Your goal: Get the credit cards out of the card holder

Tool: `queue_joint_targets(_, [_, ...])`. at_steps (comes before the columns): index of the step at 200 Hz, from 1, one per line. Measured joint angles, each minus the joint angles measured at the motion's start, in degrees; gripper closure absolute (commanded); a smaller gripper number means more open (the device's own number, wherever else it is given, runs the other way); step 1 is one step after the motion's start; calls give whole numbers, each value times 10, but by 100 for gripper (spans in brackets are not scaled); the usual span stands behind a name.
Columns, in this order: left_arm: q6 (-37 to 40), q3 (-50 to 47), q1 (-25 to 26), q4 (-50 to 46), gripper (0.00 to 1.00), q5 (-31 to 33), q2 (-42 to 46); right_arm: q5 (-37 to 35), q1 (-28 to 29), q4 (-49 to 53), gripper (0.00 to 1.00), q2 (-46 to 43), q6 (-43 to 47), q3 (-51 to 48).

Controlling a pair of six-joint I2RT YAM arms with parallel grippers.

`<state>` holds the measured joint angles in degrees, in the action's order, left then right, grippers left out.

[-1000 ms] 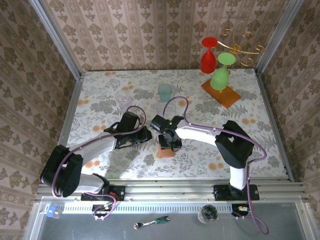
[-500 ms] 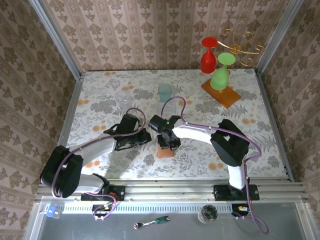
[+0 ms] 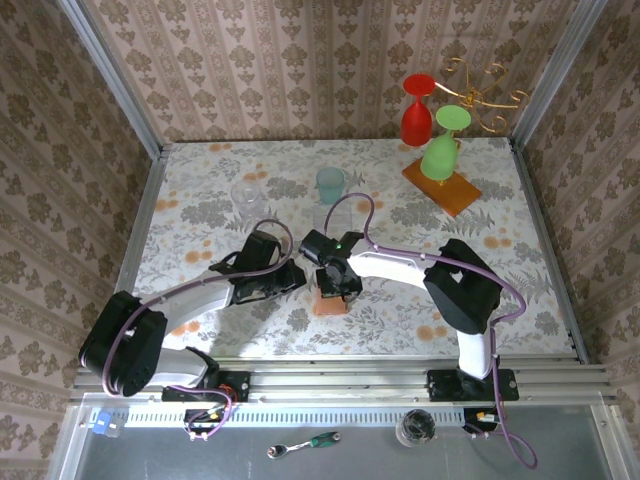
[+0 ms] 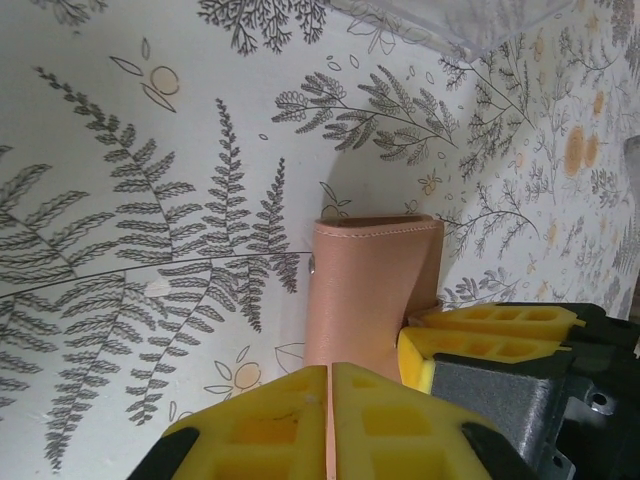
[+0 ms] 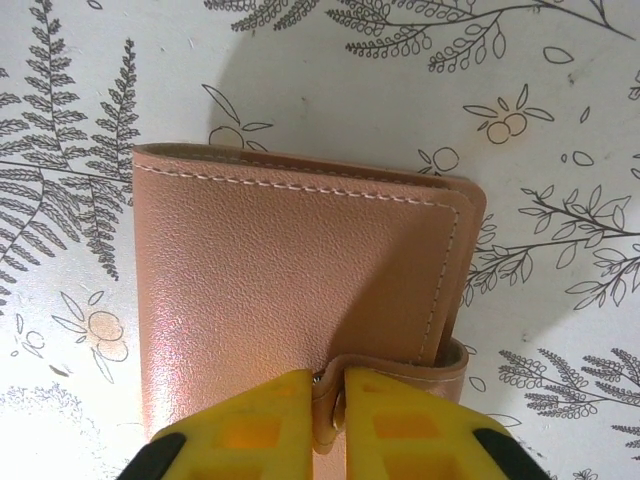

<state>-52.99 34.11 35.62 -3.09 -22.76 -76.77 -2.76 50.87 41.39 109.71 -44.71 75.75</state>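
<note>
Card holder seemingly tight in right jaws, left jaws empty; arms low, converging.

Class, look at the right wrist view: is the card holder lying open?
No, the card holder is folded shut, tan cover up, right gripper pinching its tab.
</note>
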Motion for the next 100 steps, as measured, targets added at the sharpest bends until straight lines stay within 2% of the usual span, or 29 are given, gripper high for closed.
queue_joint_targets(30, [-6,0,6,10,89,0,-13,1,0,-5,90,-6,-1,-5])
queue_joint_targets(61, [-15,0,11,27,89,-2,-23,0,0,-3,74,-9,-4,-6])
queue_joint_targets(100, [-20,0,11,36,89,-2,-24,-12,0,26,69,-11,0,-2])
